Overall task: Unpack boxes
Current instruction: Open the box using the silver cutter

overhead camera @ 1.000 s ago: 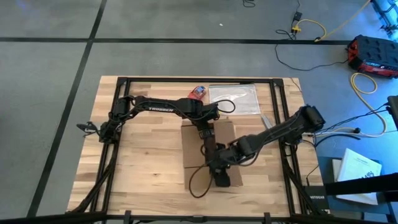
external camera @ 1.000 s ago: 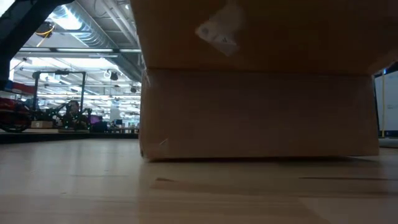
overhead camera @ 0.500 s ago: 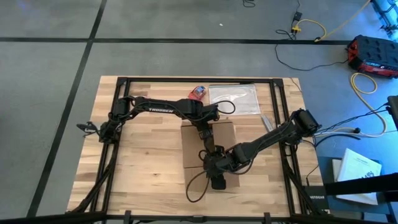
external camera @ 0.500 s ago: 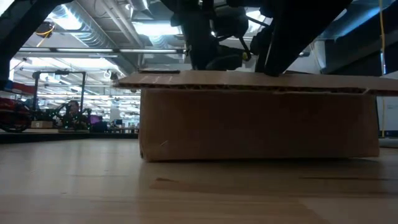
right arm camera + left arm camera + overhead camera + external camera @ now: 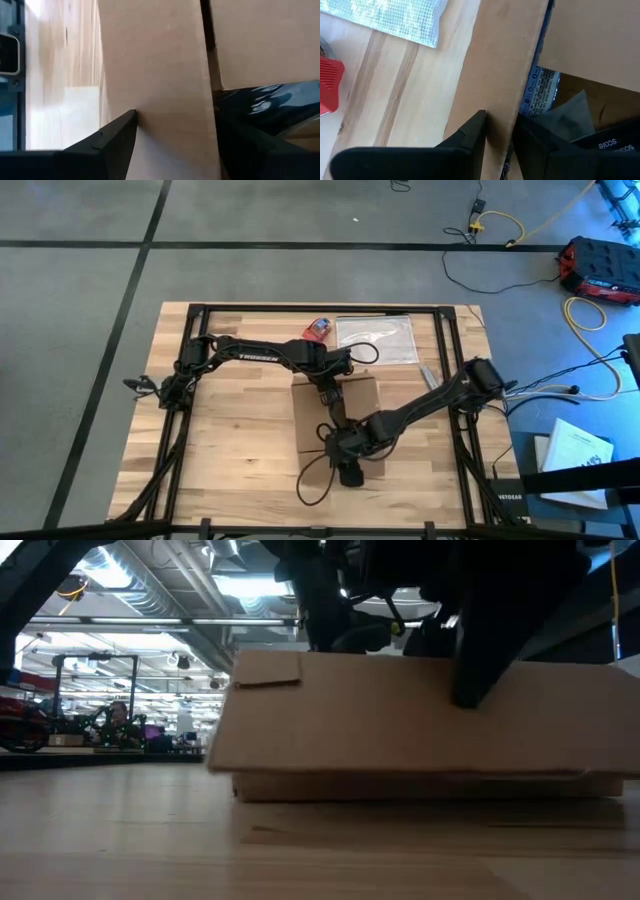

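The brown cardboard box (image 5: 306,418) lies on the table's middle, low and wide in the low view (image 5: 400,785). My left gripper (image 5: 499,135) reaches over its far side (image 5: 330,398) and is shut on a flap. My right gripper (image 5: 175,130) stands at the near side (image 5: 342,452), open, with the near flap between its fingers. That flap (image 5: 400,715) slants outward and down over the near wall. Through the opening I see a blue-and-white labelled pack (image 5: 537,90) and glossy dark wrapping (image 5: 270,100). My left gripper pinches a flap on the box's far side (image 5: 495,100) between its two fingers, coming steeply from above. The flap stands up between table and box opening. My right gripper straddles the near flap (image 5: 165,90), steeply from above. One finger (image 5: 470,690) lies on the flap's near-facing side.
A clear silvery bag (image 5: 378,338) lies flat at the far side, with a small red-and-blue object (image 5: 319,328) left of it. A black frame (image 5: 440,315) runs round the table. A dark cable loop (image 5: 312,480) hangs near the box's near side.
My right gripper has sunk, taking the near flap along. The flap stood up above the box wall, then lay level, and now slants outward and down. The box and my left gripper have stayed put.
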Available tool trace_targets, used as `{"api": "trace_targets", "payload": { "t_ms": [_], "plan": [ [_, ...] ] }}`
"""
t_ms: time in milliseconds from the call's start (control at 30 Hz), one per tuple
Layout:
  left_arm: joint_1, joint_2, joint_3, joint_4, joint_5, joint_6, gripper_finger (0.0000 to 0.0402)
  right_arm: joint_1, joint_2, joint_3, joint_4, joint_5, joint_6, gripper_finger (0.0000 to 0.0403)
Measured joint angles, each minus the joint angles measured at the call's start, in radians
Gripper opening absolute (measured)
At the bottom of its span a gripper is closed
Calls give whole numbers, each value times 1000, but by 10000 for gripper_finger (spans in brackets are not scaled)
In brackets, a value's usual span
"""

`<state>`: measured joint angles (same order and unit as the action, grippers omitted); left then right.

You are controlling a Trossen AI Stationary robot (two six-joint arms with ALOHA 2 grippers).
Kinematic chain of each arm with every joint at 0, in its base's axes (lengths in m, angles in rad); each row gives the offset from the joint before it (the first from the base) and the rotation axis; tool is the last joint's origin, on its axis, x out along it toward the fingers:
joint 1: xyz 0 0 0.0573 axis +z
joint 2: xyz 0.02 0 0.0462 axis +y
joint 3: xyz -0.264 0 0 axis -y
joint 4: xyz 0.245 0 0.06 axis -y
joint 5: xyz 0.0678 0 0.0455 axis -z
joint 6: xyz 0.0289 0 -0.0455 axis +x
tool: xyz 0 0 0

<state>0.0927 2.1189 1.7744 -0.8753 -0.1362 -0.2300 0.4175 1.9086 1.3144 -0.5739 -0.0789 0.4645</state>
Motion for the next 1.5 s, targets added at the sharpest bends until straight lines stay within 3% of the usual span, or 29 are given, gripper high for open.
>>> {"api": "trace_targets", "payload": {
  "t_ms": [233, 433, 600, 833, 1200, 1500],
  "plan": [
    [-1, 0, 0, -1, 0, 0, 76, 0, 1, -2, -6, 21, 6, 174],
    [-2, 0, 0, -2, 8, 2, 76, 0, -2, -1, -2, 31, -2, 36],
    [-4, 1, 0, -2, 9, 5, 76, 0, -3, 0, 1, 14, 5, 31],
    [-4, 1, 0, -3, 9, 32, 76, 1, 5, 39, -19, -4, 22, 70],
    [14, 1, 0, -3, 57, 62, 76, 4, -6, 131, -135, 55, 2, 229],
    [19, 1, 0, -1, 57, 51, 76, 8, -7, 245, -255, 218, 40, 224]
  ]
}}
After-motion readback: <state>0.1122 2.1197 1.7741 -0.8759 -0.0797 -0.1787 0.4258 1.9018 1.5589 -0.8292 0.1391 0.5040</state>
